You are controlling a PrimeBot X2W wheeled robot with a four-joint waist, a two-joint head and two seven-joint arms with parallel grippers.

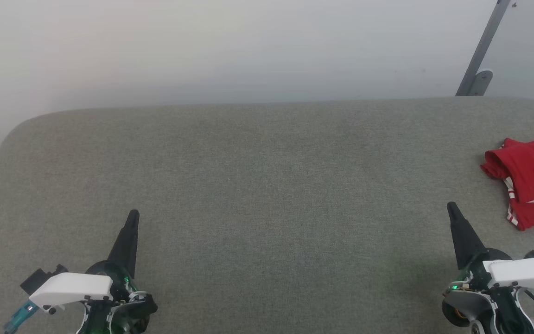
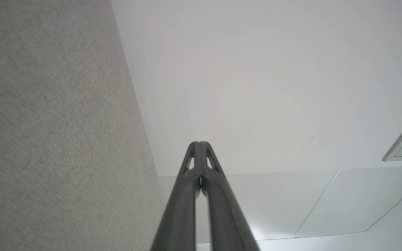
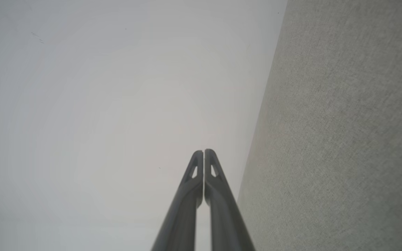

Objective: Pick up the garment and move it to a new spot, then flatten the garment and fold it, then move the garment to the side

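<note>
The head camera looks down over the grey pad (image 1: 267,185); both wrist cameras lie close along it, facing the white wall (image 2: 257,87).

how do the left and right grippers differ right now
The left gripper sits far from the garment; the right gripper is close beside it. The left gripper leans toward the head view's right, the right gripper toward its left. Both are shut, empty and over the grey surface.

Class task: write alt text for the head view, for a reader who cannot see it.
A crumpled red garment lies at the far right of a grey fabric surface. The left hand and right hand, both shut, hold nothing.
</note>
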